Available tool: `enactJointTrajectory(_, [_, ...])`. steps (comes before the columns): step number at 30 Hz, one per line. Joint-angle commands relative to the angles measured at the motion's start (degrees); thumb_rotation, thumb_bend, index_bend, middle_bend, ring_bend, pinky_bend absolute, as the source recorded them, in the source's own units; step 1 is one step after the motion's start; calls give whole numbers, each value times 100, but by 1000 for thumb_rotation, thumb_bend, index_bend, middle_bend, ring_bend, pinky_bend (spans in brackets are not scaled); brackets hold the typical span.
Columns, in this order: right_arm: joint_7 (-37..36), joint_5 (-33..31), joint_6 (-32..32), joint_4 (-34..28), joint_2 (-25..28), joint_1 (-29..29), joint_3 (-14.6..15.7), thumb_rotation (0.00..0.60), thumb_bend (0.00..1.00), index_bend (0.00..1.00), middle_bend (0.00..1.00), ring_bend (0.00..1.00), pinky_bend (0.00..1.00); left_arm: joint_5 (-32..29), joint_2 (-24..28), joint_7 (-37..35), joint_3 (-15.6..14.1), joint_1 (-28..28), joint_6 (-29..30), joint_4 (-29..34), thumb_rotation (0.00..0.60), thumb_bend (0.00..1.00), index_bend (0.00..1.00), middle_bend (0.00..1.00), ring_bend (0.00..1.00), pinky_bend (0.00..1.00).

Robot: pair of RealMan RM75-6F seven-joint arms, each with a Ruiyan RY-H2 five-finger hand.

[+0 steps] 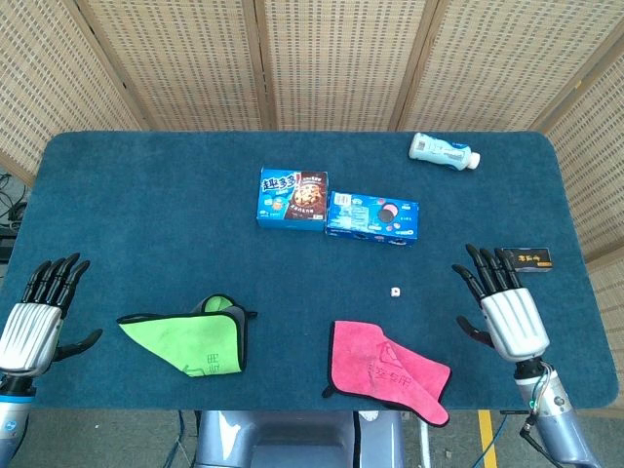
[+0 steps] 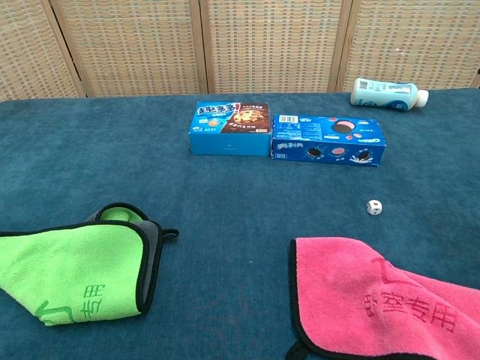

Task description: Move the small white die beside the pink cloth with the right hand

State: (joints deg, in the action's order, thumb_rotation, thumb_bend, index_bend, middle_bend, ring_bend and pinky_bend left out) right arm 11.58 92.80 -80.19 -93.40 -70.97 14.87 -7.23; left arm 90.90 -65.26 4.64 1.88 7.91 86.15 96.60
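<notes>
The small white die point(image 1: 395, 292) sits on the blue table point(image 1: 146, 214), off to the left of the right hand's point(image 1: 505, 314) spread, empty fingers point(image 1: 486, 270), just beyond the pink cloth point(image 1: 388, 369), far nearer than the open left hand point(image 1: 34, 317).

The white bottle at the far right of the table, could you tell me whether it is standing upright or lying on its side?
Lying on its side. The white bottle rests lengthwise on the table, its cap end pointing right.
</notes>
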Motion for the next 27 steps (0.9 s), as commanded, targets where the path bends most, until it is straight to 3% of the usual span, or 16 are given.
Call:
enactJointTrajectory(1, [257, -322, 423, -4, -212, 321, -200, 600, 260, 256, 0, 0, 0, 20, 0, -7, -12, 4, -9, 1, 600, 201, 0, 0, 0, 0])
enactJointTrajectory(10, [799, -726, 1133, 270, -771, 885, -315, 600, 260, 383, 0, 0, 0, 53, -6, -24, -48, 17, -51, 0, 600, 202, 0, 0, 0, 0])
enactJointTrajectory(22, [1271, -1237, 1654, 681, -1491, 1286, -243, 600, 260, 401, 0, 0, 0, 76, -23, -38, -82, 43, -115, -10, 600, 201, 0, 0, 0, 0])
enactJointTrajectory(27, [1323, -1370, 1789, 846, -1683, 1408, -246, 600, 350, 404, 0, 0, 0, 70, -18, -54, -85, 44, -121, -12, 600, 201, 0, 0, 0, 0])
